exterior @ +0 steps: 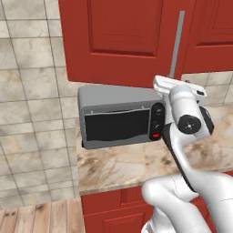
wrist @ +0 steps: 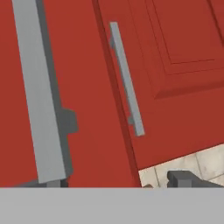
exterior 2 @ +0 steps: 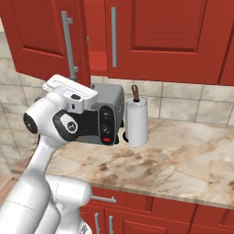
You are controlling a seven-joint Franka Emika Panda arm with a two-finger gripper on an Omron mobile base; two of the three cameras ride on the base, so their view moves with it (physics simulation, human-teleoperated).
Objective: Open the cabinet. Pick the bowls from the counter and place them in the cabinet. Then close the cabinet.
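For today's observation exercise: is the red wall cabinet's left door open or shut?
Partly open. In the right base view the left door swings out from the cabinet, exposing a red gap beside the shut right door.

— What stands around me up here?

— My gripper (wrist: 181, 178) is raised close to the cabinet (exterior 2: 151, 27). Its left door (exterior 2: 43, 34) hangs swung out toward me, its long handle (wrist: 41, 96) right in front of my fingertips (wrist: 181, 177). The right door (wrist: 175, 65) is shut, with its own handle (wrist: 127, 78) just beside the gap.

— Any way in?

— A narrow slot between the two doors, with the red shelf (exterior 2: 97, 61) showing behind it.

— And below?

— The microwave (exterior: 119, 117) sits under the open door, the paper towel roll (exterior 2: 136, 121) just beside it. Right of the roll the counter (exterior 2: 183, 155) lies bare
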